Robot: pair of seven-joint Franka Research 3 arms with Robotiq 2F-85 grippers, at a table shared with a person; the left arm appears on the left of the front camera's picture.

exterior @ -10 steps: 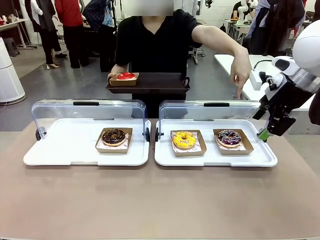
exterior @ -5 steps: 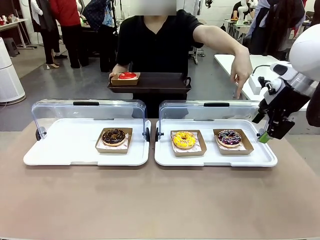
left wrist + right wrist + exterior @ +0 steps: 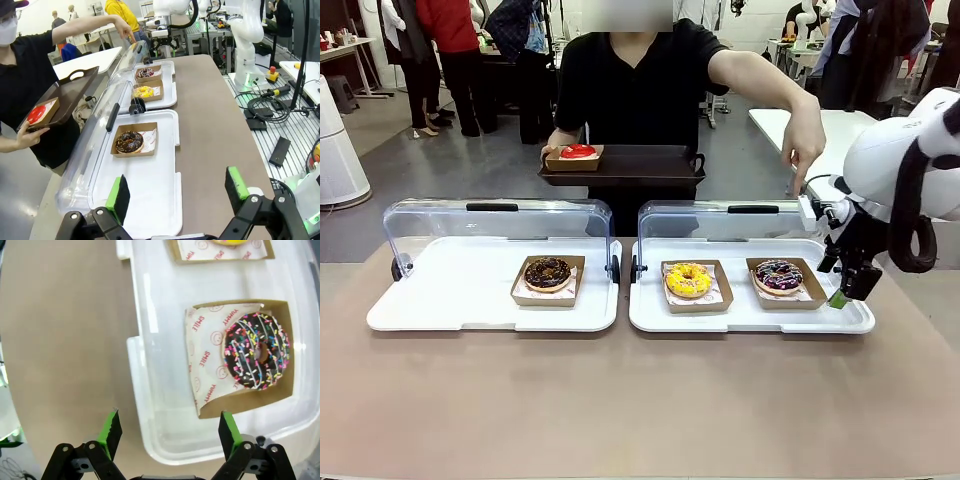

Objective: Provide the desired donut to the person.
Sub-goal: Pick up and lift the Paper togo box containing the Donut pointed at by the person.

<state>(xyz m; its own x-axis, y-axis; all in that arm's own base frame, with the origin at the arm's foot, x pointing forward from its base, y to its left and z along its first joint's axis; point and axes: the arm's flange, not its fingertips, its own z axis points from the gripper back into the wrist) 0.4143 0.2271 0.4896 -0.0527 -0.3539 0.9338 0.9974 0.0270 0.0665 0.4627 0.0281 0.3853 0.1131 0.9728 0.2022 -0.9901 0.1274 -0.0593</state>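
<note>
Right wrist view: right jaws spread wide, hovering over the white tray's rim [image 3: 142, 390], just beside the sprinkled donut [image 3: 256, 351] in its cardboard box [image 3: 205, 410], the one the person's hand [image 3: 803, 150] seems to point at. Descending from here could strike the rim, or pinch icing instead of cardboard. Left jaws spread too, well apart over the other tray [image 3: 150, 200].
</note>
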